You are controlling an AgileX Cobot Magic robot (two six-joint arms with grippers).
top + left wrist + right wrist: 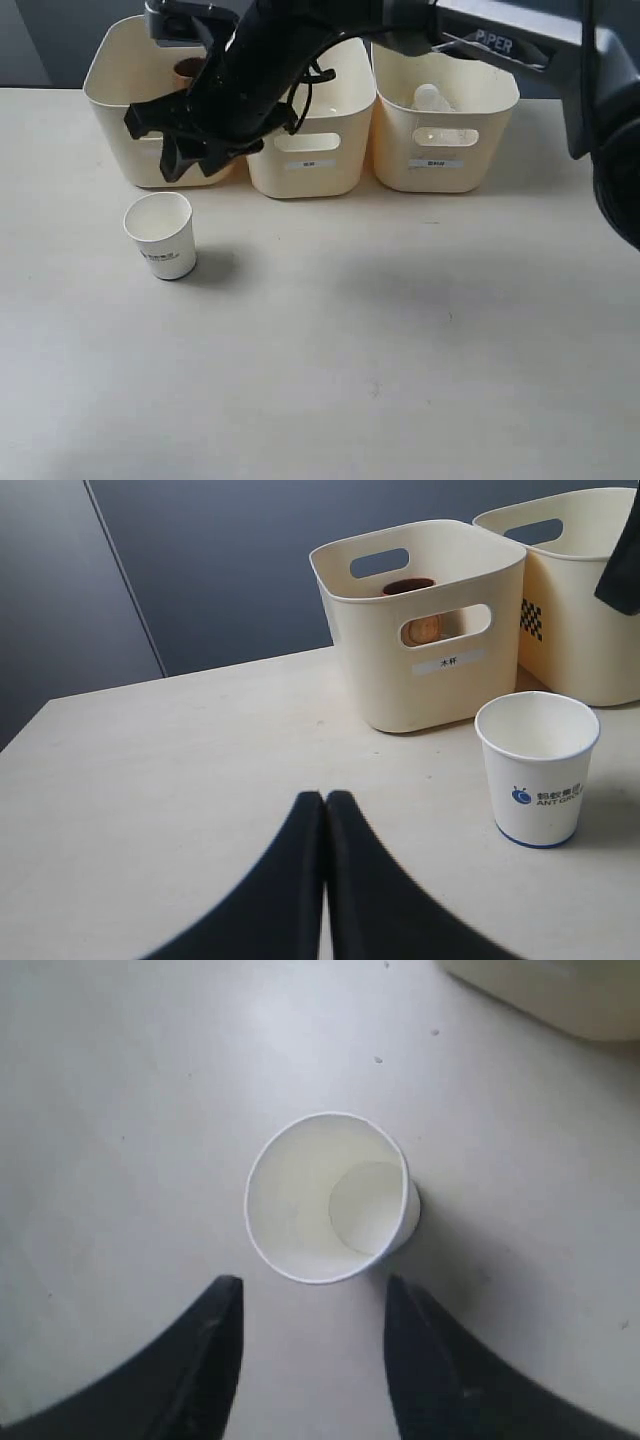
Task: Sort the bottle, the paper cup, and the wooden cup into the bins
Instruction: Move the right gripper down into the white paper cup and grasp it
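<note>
Table first: pale, bare but for one cup out front. Three cream bins in a row at the back. Right arm reaches across from the right of the exterior view, its jaws hanging above the table in front of the left and middle bins, spread wide and holding nothing. Left arm's jaws pressed together, empty, low over the table, with the left bin well ahead of them. Progress, judged from how things lie: two of three items are sorted. The bottle lies in the right-hand bin, far off to one side of the right jaws, white cap just showing over the rim. The wooden cup sits in the left bin, brown rim visible over the wall and through the handle cut-out. Middle bin's inside is mostly hidden by the arm; nothing seen in it. The paper cup is what is left: upright on the table, apart from the bins, directly under the right jaws and slightly ahead of the fingertips, neither touching it. Probably bound for the middle bin. Grasp not yet made.
</note>
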